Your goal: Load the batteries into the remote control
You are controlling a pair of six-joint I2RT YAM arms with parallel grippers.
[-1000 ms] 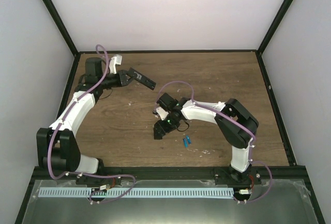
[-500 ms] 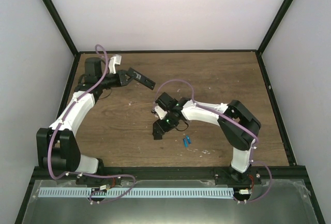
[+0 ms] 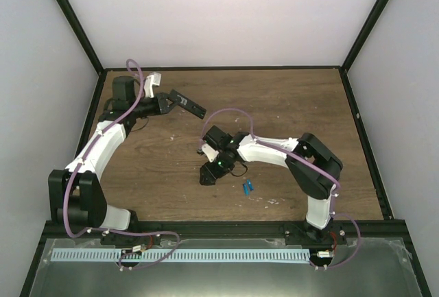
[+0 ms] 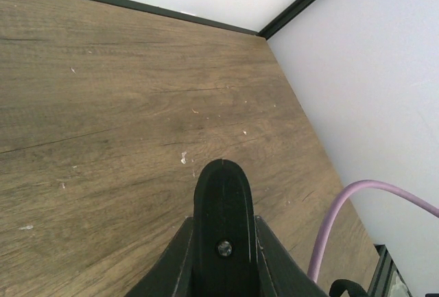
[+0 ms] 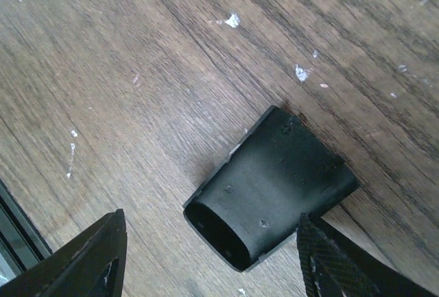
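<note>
Remote control (image 3: 189,106) is pinched by one end in the left claw (image 3: 167,102), at the far left over the tabletop (image 3: 288,98). Batteries (image 3: 247,187), both blue, lie together near the front edge, just right of the right claw (image 3: 207,173). That claw stands spread over a short black cover piece (image 5: 271,184).

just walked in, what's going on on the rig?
Battery loading, nothing inserted yet. The left gripper is shut on the remote control, holding it above the table at the far left. The right gripper is open, low over a small black curved piece lying on the wood, possibly the battery cover. The blue batteries lie on the table just to its right, untouched.
</note>
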